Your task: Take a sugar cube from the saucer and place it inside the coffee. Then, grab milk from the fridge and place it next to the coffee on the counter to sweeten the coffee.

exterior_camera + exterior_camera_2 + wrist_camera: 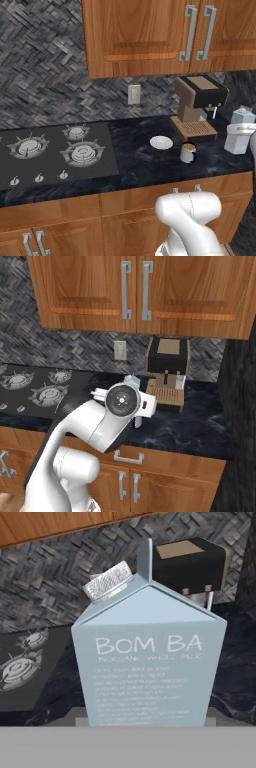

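The milk [150, 667], a pale blue-grey gabled carton with a silver cap, stands upright between my gripper's [147, 718] jaws. In the left base view the gripper [242, 129] is shut on the milk [237, 142] at the counter's [145, 165] right end, right of the coffee [188, 152], a white mug of brown liquid. I cannot tell whether the carton's base touches the stone. The white saucer [161, 142] lies left of and just behind the mug, and its top looks bare. The sugar cube and the fridge are out of view.
A brown-and-black coffee machine [197, 102] stands behind the mug against the tiled wall. A gas hob [52, 152] fills the counter's left part. Wooden wall cabinets [170, 35] hang overhead. In the right base view my own arm [100, 426] blocks the middle of the counter.
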You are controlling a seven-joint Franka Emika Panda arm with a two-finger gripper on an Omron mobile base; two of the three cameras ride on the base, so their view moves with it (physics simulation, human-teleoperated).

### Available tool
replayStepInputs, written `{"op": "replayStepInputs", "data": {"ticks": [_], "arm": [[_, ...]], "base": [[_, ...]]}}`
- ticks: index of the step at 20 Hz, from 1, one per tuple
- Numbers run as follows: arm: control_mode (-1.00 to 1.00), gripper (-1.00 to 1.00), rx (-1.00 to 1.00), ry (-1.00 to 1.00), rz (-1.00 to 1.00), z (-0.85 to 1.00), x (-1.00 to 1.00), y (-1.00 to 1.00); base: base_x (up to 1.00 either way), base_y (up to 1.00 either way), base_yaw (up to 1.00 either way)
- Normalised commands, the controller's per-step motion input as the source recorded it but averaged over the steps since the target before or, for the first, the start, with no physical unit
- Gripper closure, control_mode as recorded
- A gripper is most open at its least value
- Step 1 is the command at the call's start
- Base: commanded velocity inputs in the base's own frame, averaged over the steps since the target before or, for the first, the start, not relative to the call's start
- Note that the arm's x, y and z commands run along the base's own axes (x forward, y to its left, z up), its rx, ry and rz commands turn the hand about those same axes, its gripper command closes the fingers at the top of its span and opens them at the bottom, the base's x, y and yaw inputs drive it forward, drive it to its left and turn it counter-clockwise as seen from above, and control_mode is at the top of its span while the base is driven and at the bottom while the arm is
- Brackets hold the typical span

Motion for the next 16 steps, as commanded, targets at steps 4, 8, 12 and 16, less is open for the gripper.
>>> {"op": "replayStepInputs", "data": {"ticks": [4, 8, 12, 16], "arm": [[-1.00, 1.00, 0.01, 0.06, 0.00, -0.34, 0.22, -0.19], [-1.00, 1.00, 0.00, 0.10, 0.00, -0.39, 0.18, -0.19], [-1.00, 1.00, 0.00, 0.05, 0.00, -0.33, 0.29, -0.23], [-1.00, 1.00, 0.00, 0.00, 0.00, -0.34, 0.65, -0.20]], "base": [[0.00, 0.00, 0.00], [0.00, 0.00, 0.00], [0.00, 0.00, 0.00], [0.00, 0.00, 0.00]]}}
